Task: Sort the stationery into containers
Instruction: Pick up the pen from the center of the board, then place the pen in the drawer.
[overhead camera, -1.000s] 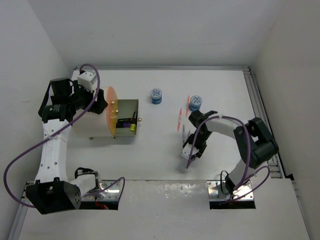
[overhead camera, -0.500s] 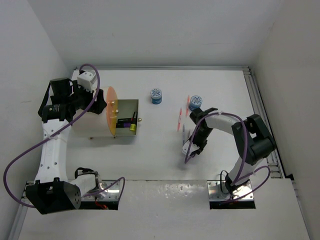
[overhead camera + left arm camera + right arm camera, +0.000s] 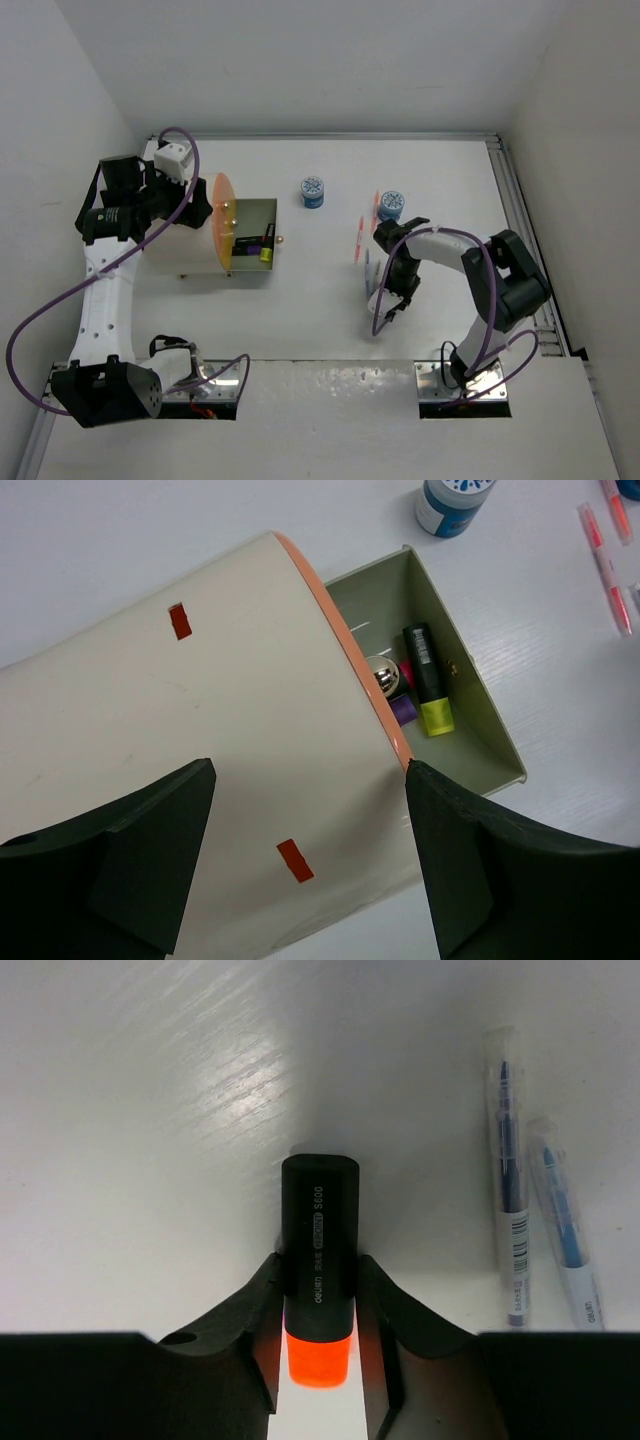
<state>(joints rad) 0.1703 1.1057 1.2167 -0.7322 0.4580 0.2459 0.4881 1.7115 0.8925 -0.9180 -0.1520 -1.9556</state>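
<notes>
Right pincer (image 3: 318, 1285) clamps orange-ended highlighter (image 3: 319, 1210), elbow bent, wrist low | left pincer (image 3: 308, 785) spread wide over cabinet (image 3: 200, 730)

Wide bare lane of tabletop (image 3: 320, 290) between open drawer (image 3: 274, 225) and right tool (image 3: 385, 300), with room to pass. Just beside the clamped highlighter (image 3: 319, 1230), blue pens (image 3: 508, 1160) lying apart from it and blocking a sideways slide on that side. Farther back, pink pens (image 3: 360, 240), left roll (image 3: 313, 191) and right roll (image 3: 391, 205) scattered across mid-tabletop, with a passable gap between the rolls. Drawer unblocked from above, floor part-filled by stored highlighters (image 3: 428, 675); remaining depth hard to judge, maybe shallow. Cabinet (image 3: 200, 760) bulky at far left, directly under the spread-apart left tool (image 3: 310, 880). Side walls (image 3: 80, 100) close on both flanks.
</notes>
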